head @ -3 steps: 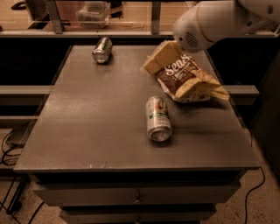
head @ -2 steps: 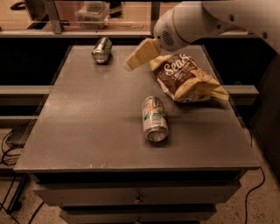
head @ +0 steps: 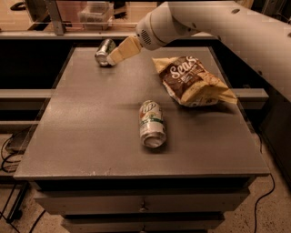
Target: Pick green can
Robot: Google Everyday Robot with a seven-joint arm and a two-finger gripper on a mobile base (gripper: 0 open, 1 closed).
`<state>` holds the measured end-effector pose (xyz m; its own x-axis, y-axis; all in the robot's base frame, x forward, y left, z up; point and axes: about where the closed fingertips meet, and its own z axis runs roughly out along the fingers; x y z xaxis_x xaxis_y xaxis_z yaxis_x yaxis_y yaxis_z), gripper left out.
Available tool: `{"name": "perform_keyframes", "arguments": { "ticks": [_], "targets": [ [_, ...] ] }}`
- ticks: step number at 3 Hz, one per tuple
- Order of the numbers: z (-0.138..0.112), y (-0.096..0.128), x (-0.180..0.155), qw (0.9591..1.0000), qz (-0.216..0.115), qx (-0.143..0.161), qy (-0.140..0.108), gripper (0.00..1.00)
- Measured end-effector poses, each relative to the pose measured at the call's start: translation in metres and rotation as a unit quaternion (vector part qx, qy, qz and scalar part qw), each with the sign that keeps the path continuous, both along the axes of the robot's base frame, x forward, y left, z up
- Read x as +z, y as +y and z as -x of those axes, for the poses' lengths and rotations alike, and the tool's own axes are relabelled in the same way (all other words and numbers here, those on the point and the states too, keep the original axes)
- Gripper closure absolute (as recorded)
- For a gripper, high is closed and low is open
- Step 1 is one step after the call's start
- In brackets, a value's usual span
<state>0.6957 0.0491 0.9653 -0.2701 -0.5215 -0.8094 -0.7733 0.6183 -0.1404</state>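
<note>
The green can (head: 103,50) lies on its side at the back left of the grey table (head: 91,118), bright and silvery, with a shiny silver end. My gripper (head: 112,58) reaches in from the upper right on a white arm (head: 182,20). Its beige tip is right beside the can's right side and seems to touch or overlap it. The can rests on the table and is not lifted.
A paler can with a white-and-green label (head: 151,123) lies on its side at the table's middle. A brown and yellow chip bag (head: 193,81) lies at the right. Behind the table runs a rail with a clear box (head: 95,12). Drawers sit below the tabletop.
My arm has swung left across the table, from above the chip bag to the green can at the back left.
</note>
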Motion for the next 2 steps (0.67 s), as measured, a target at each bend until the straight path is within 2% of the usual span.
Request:
{"name": "perform_keyframes", "arguments": {
  "ticks": [1,2],
  "targets": [
    [0.000,0.000,0.000,1.0000,0.000,0.000,0.000,0.00],
    [-0.017,0.008,-0.009,0.9996,-0.021,-0.020,0.002,0.00]
  ]
}}
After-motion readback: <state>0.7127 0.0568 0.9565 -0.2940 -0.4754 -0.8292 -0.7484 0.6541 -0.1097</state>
